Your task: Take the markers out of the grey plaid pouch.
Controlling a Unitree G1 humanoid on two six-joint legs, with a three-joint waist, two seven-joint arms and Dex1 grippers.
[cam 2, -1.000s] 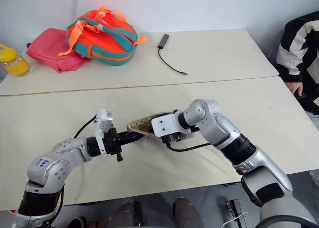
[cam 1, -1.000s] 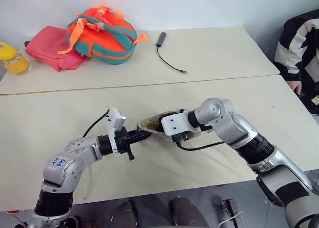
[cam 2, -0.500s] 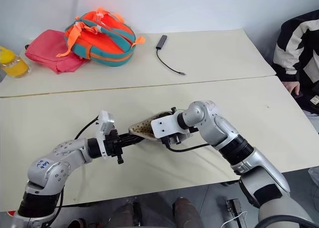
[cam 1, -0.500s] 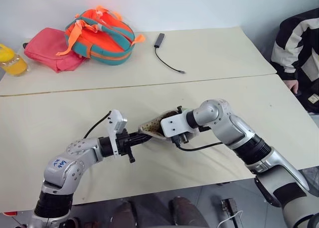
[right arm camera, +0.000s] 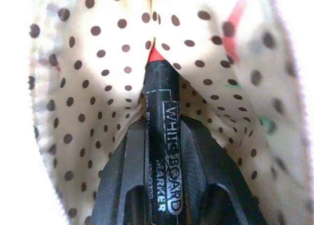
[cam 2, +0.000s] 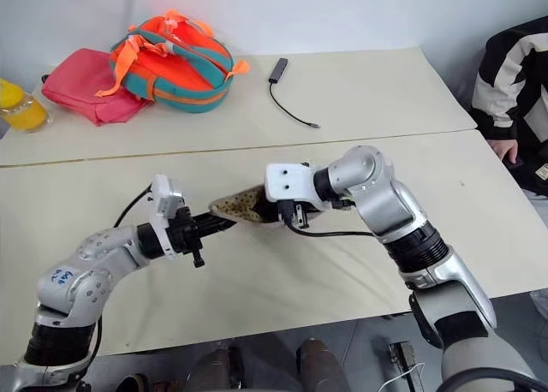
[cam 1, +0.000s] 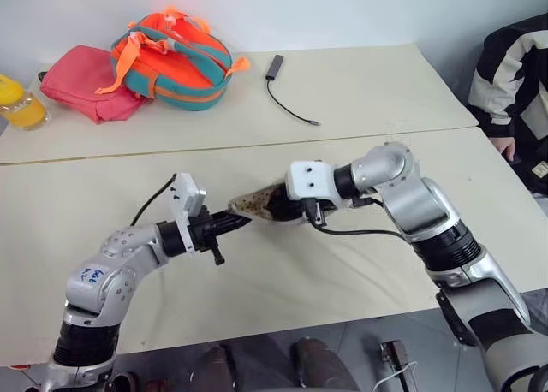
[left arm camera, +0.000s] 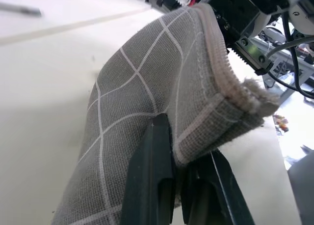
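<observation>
Two cream tabletops (cam 1: 360, 92) met along a seam, and the far one carried the orange-teal backpack (cam 1: 175, 58), the pink bag (cam 1: 86, 80) beside it, a yellow bottle (cam 1: 19, 101) at the left edge and a black cable with adapter (cam 1: 287, 88) further right. At the right edge sat a person in a black-and-white sleeve (cam 1: 514, 75). Over the near tabletop, the grey plaid pouch (cam 1: 257, 205) hung lifted between both arms, clear of the surface, dotted lining showing at its open mouth. The left claw (cam 1: 233, 223) was pinched tight on the pouch's end, black fingers (left arm camera: 152, 171) clamped on the seamed corner of grey fabric. The right claw (cam 1: 276, 209) was thrust into the pouch's mouth, and inside, its fingers (right arm camera: 125, 176) were closed around the red-and-black marker (right arm camera: 162, 141), whose red tip pointed deeper into the lining. A faint green shape showed through the lining nearby; whether it was the highlighter, I couldn't tell.
</observation>
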